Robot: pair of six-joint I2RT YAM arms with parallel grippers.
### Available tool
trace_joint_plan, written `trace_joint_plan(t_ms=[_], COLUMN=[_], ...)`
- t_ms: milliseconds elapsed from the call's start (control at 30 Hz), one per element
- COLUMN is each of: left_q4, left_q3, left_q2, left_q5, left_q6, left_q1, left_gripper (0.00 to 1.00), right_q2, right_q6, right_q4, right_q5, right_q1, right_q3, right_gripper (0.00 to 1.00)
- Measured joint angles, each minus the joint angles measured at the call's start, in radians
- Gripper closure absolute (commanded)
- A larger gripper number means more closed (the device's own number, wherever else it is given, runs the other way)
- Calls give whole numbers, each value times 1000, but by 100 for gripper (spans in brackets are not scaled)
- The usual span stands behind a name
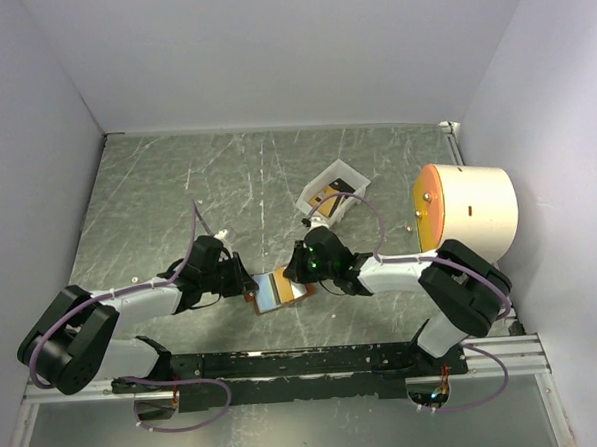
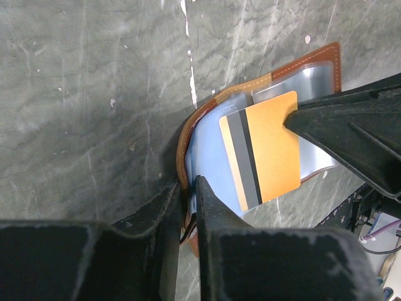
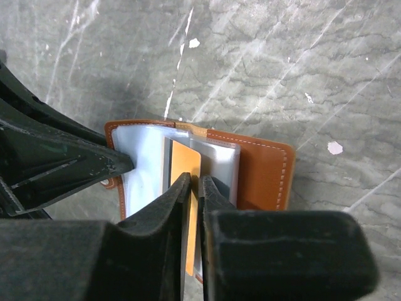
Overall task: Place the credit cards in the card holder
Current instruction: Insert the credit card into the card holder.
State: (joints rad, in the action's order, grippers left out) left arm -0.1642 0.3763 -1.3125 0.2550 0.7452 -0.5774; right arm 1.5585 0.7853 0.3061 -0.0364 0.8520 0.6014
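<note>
The brown card holder (image 1: 278, 291) lies open on the table between the two arms, its clear pockets facing up. My left gripper (image 2: 190, 188) is shut on the holder's left edge (image 2: 183, 141), leather and clear sheet between the jaws. My right gripper (image 3: 195, 182) is shut on an orange credit card (image 3: 185, 164) with a grey stripe (image 2: 247, 157). That card lies over the clear pockets (image 3: 143, 157); whether its end sits inside one, I cannot tell. Another credit card (image 1: 328, 199) rests in the white tray. In the top view the left gripper (image 1: 244, 282) and the right gripper (image 1: 299, 274) meet at the holder.
A small white tray (image 1: 334, 169) sits beyond the holder, toward the back. A large white cylinder with an orange face (image 1: 468, 210) stands at the right, close to the right arm. White walls close in the grey marbled table (image 1: 177, 190) on three sides.
</note>
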Motion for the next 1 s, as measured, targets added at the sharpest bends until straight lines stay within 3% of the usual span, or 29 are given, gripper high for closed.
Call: trace_joint_plan(t_ms=[267,667,1000], left_q4=[21,21,21], left_q3=[0,0,0], left_q2=[13,16,16], left_q5=[0,2,3], left_q6=[0,0,3], left_q1=[0,0,0], left_gripper=[74,77,76], right_q2=[-4,-8,18], right_q6=[-47,-65,-37], right_q4=[-164,-221,-145], right_q5=[15,-17,-92], right_q1=[7,15,29], right_q3=[77,91,83], right_gripper=[63,62,62])
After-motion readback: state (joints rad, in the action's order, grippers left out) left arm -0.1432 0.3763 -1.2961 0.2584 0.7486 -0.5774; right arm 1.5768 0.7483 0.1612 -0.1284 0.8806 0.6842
